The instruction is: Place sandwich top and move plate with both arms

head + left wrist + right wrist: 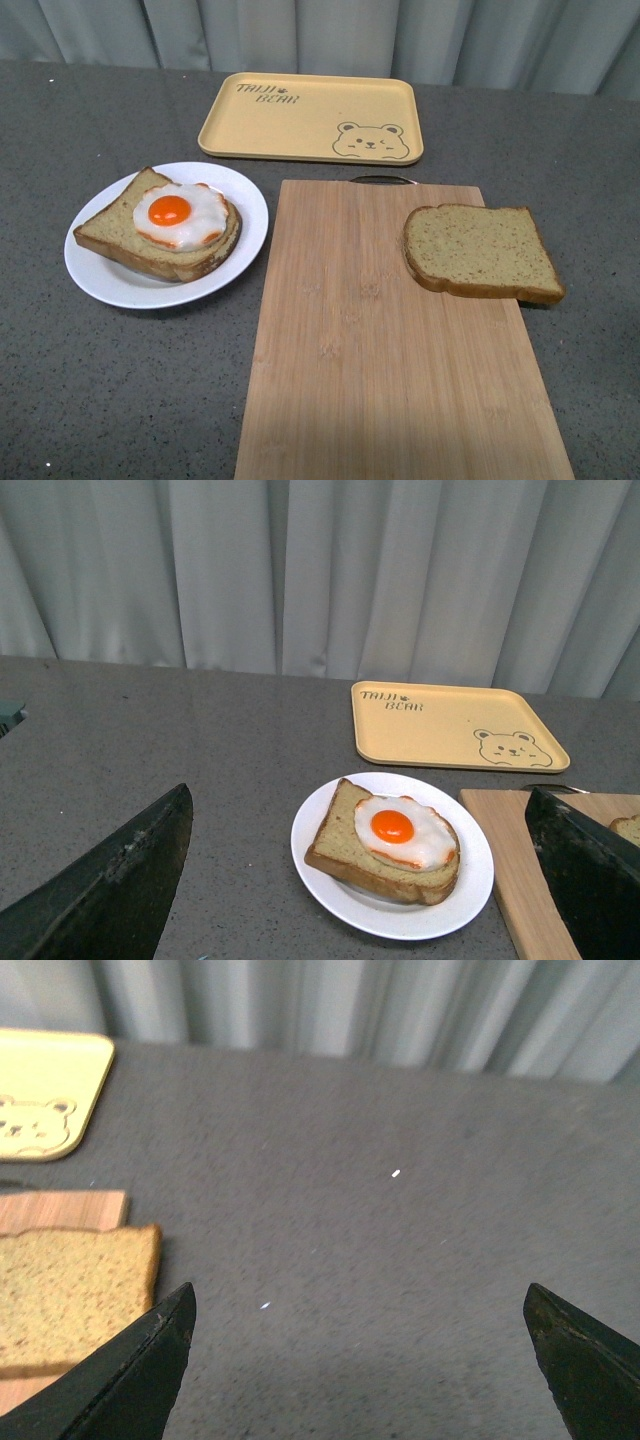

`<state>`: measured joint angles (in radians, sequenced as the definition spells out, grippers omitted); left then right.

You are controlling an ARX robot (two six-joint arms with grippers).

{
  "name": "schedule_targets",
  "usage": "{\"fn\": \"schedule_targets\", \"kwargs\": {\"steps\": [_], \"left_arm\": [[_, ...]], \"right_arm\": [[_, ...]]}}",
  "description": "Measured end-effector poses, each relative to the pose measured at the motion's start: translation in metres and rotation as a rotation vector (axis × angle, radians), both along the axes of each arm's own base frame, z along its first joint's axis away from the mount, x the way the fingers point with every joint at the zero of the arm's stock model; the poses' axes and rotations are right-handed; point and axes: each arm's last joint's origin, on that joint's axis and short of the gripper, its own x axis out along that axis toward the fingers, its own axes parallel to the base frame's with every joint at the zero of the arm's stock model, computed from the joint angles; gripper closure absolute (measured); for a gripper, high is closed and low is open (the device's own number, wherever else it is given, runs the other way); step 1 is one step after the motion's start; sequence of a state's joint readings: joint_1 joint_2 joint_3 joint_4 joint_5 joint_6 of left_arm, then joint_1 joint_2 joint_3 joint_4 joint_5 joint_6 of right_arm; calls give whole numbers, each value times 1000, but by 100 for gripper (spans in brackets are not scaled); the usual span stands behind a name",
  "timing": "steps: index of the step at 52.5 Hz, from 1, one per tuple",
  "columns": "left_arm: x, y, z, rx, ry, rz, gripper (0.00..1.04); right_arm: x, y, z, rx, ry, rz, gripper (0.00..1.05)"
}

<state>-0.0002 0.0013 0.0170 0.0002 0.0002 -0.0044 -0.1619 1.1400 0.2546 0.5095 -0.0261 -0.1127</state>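
Note:
The sandwich top [481, 251], a plain tan slice with a brown crust, lies on the right side of a wooden cutting board [390, 350], overhanging its right edge. The white plate [100, 280] sits left of the board and holds a slice topped with a fried egg [180, 215]. Neither arm shows in the front view. In the left wrist view, my left gripper [360, 820] is open, high above the plate [330, 880]. My right gripper [360, 1305] is open over bare table, with the sandwich top [70, 1295] off to one side.
A yellow tray [310, 115] with a bear drawing lies behind the board. The grey table [100, 400] runs back to a pale curtain [320, 30]. The cutting board's dark handle [383, 180] sticks out at its far edge.

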Motion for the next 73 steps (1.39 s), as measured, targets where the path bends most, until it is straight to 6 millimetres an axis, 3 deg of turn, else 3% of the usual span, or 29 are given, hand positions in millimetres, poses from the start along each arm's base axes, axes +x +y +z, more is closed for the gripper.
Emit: {"fn": "schedule_targets", "kwargs": {"steps": [8,26,41,55,73], "left_arm": [[0,0,0,0,0,0,7],[0,0,0,0,0,0,7],[0,0,0,0,0,0,7],[0,0,0,0,0,0,7],[0,0,0,0,0,0,7]], "right_arm": [[47,-6,-19,143,187,61,9],[114,6,-59,380,456,166,9],[147,24,-89,556,588,178,9],[160,43,-109,626,683,185,10],[163,51,-113,628,727,158,59]]}}
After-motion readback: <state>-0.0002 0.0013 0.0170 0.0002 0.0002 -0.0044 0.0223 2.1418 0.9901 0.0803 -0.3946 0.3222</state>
